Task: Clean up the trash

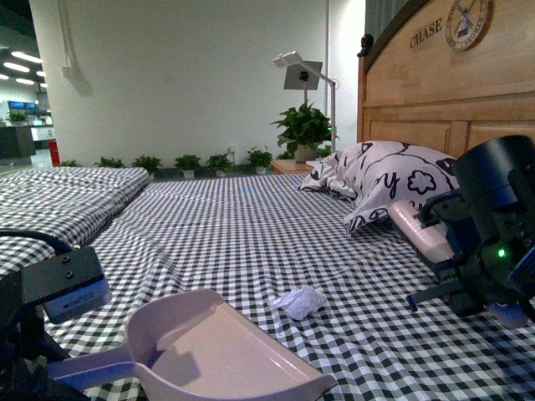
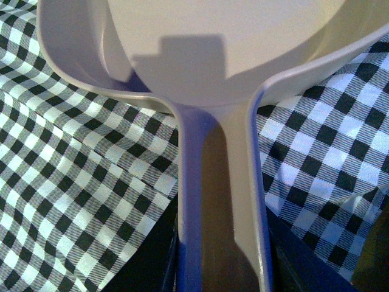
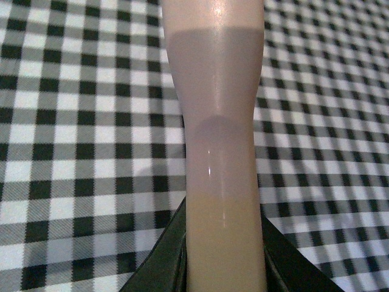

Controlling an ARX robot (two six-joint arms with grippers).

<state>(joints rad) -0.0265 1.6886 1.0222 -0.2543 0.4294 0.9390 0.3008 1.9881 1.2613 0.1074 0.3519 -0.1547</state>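
The trash (image 1: 300, 302), a small crumpled white wad, lies on the checked bed cover just past the far right rim of the beige dustpan (image 1: 219, 347). My left gripper (image 2: 219, 267) is shut on the dustpan handle (image 2: 216, 201); the pan's bowl (image 2: 219, 42) rests on the cover. In the front view the left arm (image 1: 58, 288) is at the lower left. My right gripper (image 3: 223, 261) is shut on the beige brush handle (image 3: 219, 121), held above the cover. In the front view the right arm (image 1: 489, 230) is to the right of the trash, with the brush (image 1: 418, 230) pointing to the back left. The bristles are hidden.
A black-and-white patterned pillow (image 1: 380, 180) lies against the wooden headboard (image 1: 443, 92) at the back right. A second checked bed (image 1: 58, 196) is on the left. Potted plants (image 1: 303, 129) and a lamp (image 1: 303, 71) stand by the far wall.
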